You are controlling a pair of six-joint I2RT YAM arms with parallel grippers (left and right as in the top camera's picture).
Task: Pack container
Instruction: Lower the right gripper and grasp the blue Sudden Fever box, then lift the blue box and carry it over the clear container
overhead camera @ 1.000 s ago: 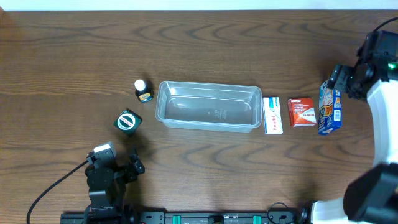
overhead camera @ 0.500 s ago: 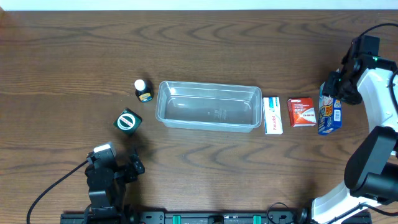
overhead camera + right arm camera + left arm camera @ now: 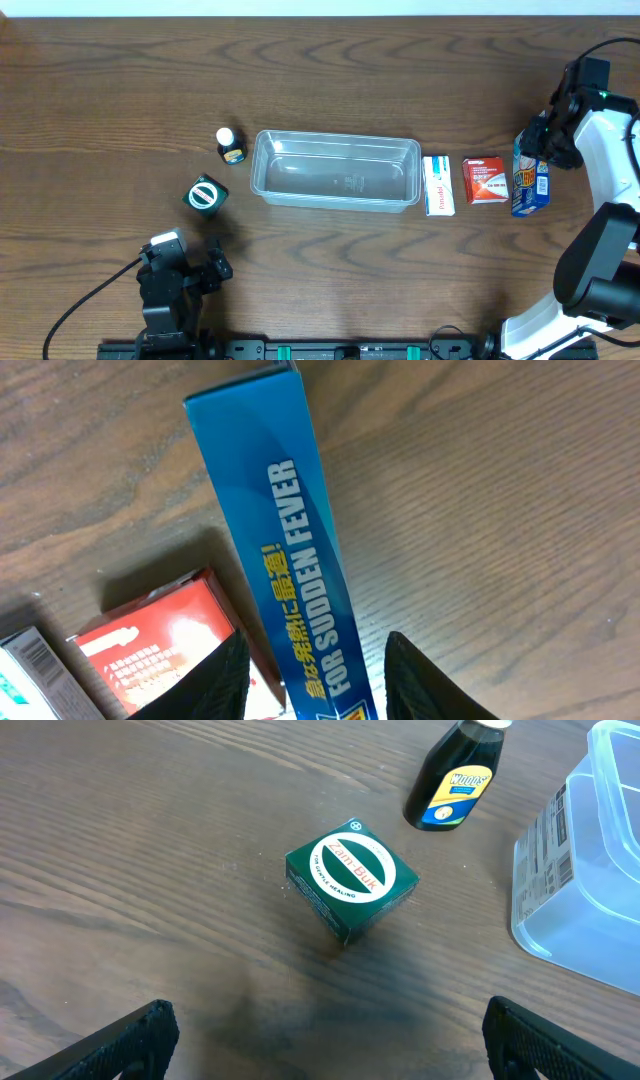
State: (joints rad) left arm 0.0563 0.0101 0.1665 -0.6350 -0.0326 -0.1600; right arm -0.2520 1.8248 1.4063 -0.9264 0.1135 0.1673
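The container (image 3: 310, 172) lies flat and empty on the table (image 3: 330, 70), about in the middle. It is well off to the left of the right claw (image 3: 537, 142). Between them, going from the container to the claw, sit a white box (image 3: 438, 185), a red box (image 3: 486, 180) and a blue box (image 3: 530, 178). The white box is just beside the short end of the container. From the left claw (image 3: 332, 1012), the container is ahead and to the right, and only its near corner shows in the left wrist view.

The right claw is down over the far end of the blue box. Its two fingers (image 3: 218, 682) are apart, with one on each side of the box. A thin gap shows on the red-box side, so the claw is not squeezing the box. It holds nothing.

The left claw is spread wide and holds nothing. It touches nothing. A green box (image 3: 350, 885) lies just ahead of it on the wood. A small dark bottle (image 3: 452, 782) stands past that, near the corner of the container.

The red box is very close to the blue box, so there is little room on that side of the right claw. The other side of the blue box has bare wood. The wood beyond the container is bare too.
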